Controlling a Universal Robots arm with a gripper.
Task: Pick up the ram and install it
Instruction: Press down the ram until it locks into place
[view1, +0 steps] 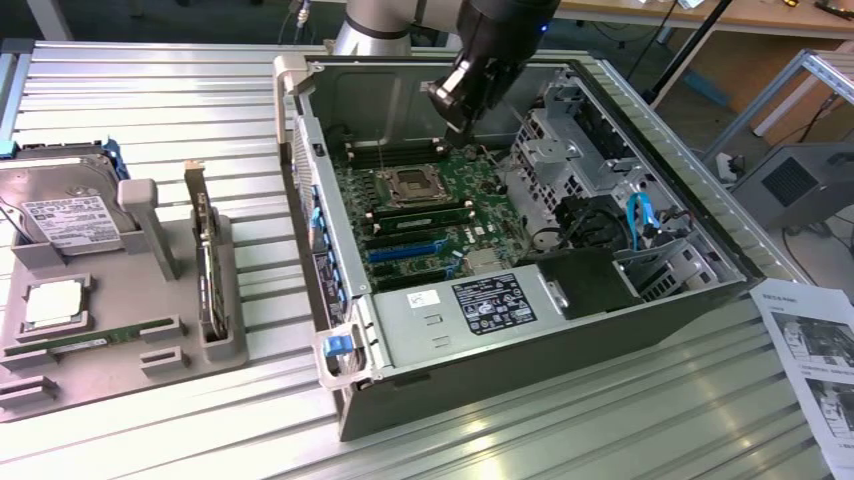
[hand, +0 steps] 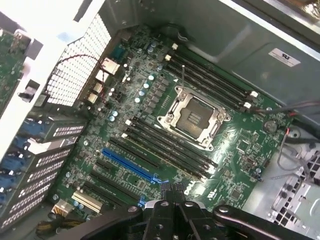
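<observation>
The ram (view1: 100, 337), a thin green stick, lies flat in the grey tray (view1: 134, 385) at the exterior view's left, far from my gripper. My gripper (view1: 454, 118) hangs inside the open computer case (view1: 400, 400), above the far part of the motherboard (view1: 447, 205). In the wrist view its dark fingers (hand: 172, 192) are pressed together with nothing between them. They hover over the motherboard (hand: 150, 95) near the blue slot (hand: 127, 165). Long black memory slots (hand: 170, 145) run on both sides of the open processor socket (hand: 192, 116).
The tray also carries a hard drive (view1: 67, 215), a square silver processor chip (view1: 51, 303) and an upright dark expansion card (view1: 207, 265). A power supply (view1: 487, 300) and drive cages (view1: 574, 150) crowd the case's near and right sides. A paper sheet (view1: 814, 350) lies at the right.
</observation>
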